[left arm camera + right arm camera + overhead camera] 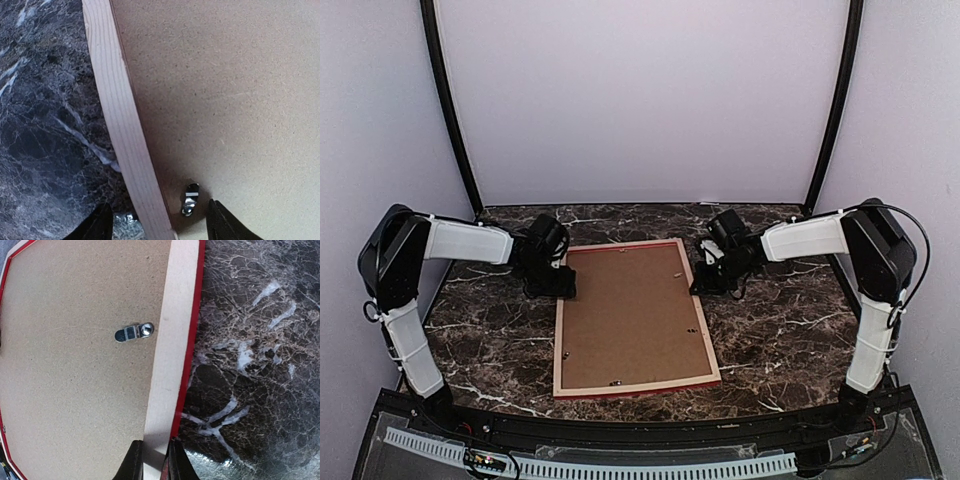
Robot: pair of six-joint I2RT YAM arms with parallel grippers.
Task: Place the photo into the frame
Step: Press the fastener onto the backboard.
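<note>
dark marble desk [490,330] carries the frame [559,340] face down at its middle, pale wood back up and a red edge showing. a brown backing board [632,315] sits inside it, with a metal clip [134,332] on the board just beside the rail. right gripper [155,460] pinches the frame's right rail near the far corner. left gripper [157,220] stands spread astride the left rail, one finger each side.

No legible text — none on frame [638,384], none on backing board [632,315]
</note>
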